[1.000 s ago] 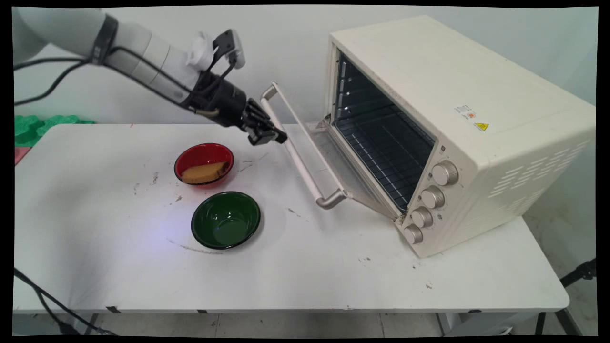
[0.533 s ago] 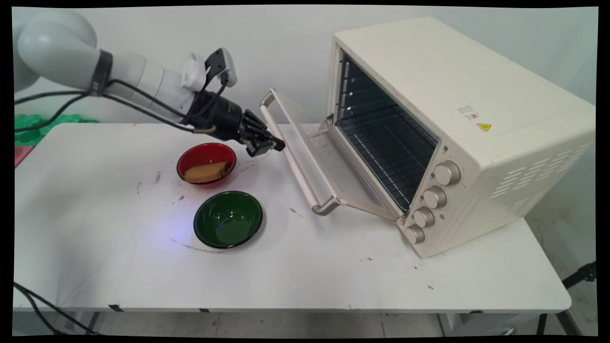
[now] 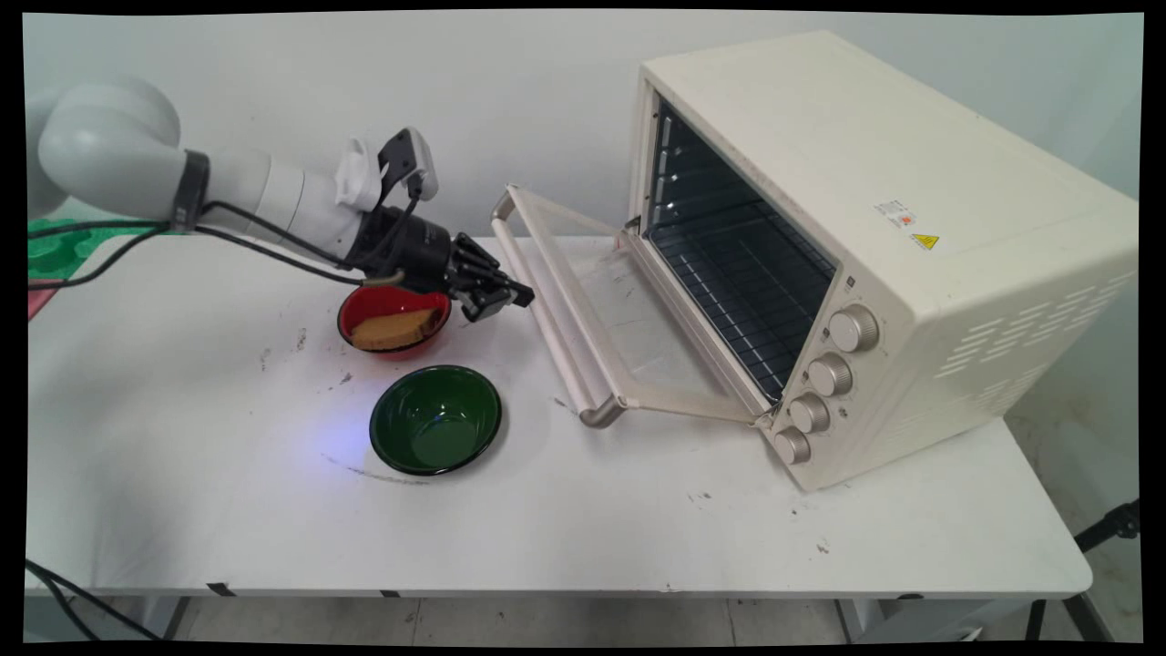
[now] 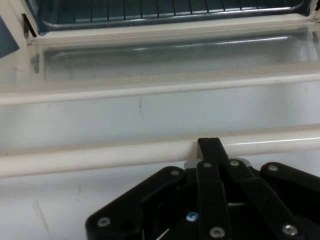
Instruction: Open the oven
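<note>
My gripper (image 3: 519, 296) is shut, its tips against the cream handle bar (image 3: 547, 310) of the toaster oven's door (image 3: 638, 346). The door hangs at a slant, open toward the table's left. In the hand view the closed fingertips (image 4: 210, 145) meet the handle bar (image 4: 100, 155), with the door's glass (image 4: 175, 55) and the wire rack (image 4: 150, 10) beyond. The cream oven (image 3: 911, 228) stands at the right with its cavity showing. Just behind the gripper sits a red bowl (image 3: 396, 352) holding a tan slice of bread (image 3: 393, 330), partly under my wrist.
An empty green bowl (image 3: 435, 419) stands in front of the red one. Several knobs (image 3: 829, 375) run down the oven's front right. Green items (image 3: 55, 251) lie at the table's far left edge. Black cables hang from the arm.
The oven door has swung lower, but is still at a slant. My gripper has come down and slightly left with the handle, and now sits lower over the red bowl.
</note>
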### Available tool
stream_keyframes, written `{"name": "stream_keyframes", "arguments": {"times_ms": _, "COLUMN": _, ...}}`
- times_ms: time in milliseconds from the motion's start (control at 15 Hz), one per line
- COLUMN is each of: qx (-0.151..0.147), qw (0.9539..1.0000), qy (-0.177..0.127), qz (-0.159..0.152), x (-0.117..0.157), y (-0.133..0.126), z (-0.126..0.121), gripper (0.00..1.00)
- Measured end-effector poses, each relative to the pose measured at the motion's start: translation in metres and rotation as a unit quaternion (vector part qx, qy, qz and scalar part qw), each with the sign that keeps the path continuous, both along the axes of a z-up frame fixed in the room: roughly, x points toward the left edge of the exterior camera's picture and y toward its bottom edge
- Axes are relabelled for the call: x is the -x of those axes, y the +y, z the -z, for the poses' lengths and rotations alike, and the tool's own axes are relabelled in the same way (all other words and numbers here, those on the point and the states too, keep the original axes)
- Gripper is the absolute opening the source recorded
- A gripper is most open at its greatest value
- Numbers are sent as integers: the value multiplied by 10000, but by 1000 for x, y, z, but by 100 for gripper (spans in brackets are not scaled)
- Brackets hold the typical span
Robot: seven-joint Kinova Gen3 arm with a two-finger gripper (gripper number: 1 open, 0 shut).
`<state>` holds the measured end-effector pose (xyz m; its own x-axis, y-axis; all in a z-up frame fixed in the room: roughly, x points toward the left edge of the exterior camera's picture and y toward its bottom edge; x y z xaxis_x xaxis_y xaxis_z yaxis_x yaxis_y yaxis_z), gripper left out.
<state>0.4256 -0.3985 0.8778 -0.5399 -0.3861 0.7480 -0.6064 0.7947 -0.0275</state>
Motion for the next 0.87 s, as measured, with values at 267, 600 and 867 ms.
{"name": "stream_keyframes", "arguments": {"times_ms": 267, "qx": 19, "qw": 10000, "qy": 28, "qz": -23, "x": -6, "y": 6, "z": 10, "gripper": 0}}
{"name": "stream_keyframes", "arguments": {"times_ms": 600, "qx": 2, "qw": 10000, "qy": 37, "qz": 11, "x": -15, "y": 17, "z": 18, "gripper": 0}}
{"name": "stream_keyframes", "arguments": {"times_ms": 867, "qx": -24, "qw": 10000, "qy": 19, "qz": 43, "x": -27, "y": 32, "z": 21, "gripper": 0}}
